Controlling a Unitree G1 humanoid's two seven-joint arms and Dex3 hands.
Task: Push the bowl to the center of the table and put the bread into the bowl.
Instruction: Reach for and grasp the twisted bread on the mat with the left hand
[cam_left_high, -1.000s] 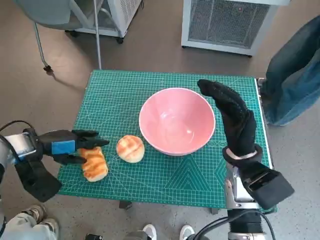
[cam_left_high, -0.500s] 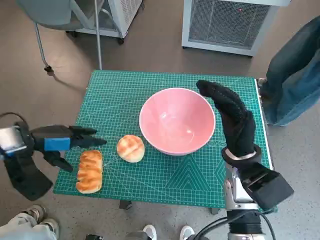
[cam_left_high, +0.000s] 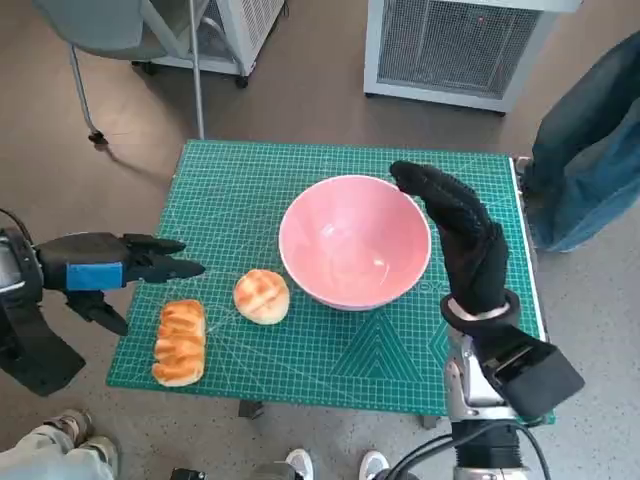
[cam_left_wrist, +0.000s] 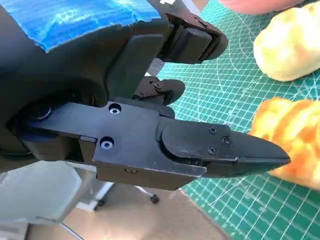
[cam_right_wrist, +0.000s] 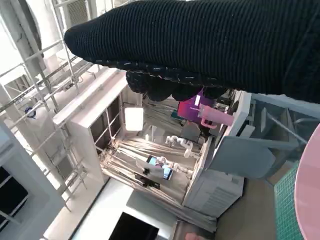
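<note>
The long bread loaf (cam_left_high: 180, 342) has gone from under the left hand (cam_left_high: 105, 272) to lying free near the surface's front left corner, and that hand has lifted, still over the mat's left edge, fingers spread and empty. The loaf's long axis now runs roughly front to back, ridges crossing it. It looks soft and light, likely to dent if squeezed hard; a gentle hold across its narrow middle seems best. The round bun (cam_left_high: 261, 296) sits just beside it, between the loaf and the pink bowl (cam_left_high: 354, 242), and should handle much the same, taken from above around its sides. The bowl stands upright near the middle of the green cutting mat (cam_left_high: 240, 190); it appears stiff and smooth, so it should slide under a push at the rim. The gloved right hand (cam_left_high: 465, 240) stands upright at the bowl's right rim, fingers extended, gripping nothing; whether it touches the rim I cannot tell.
</note>
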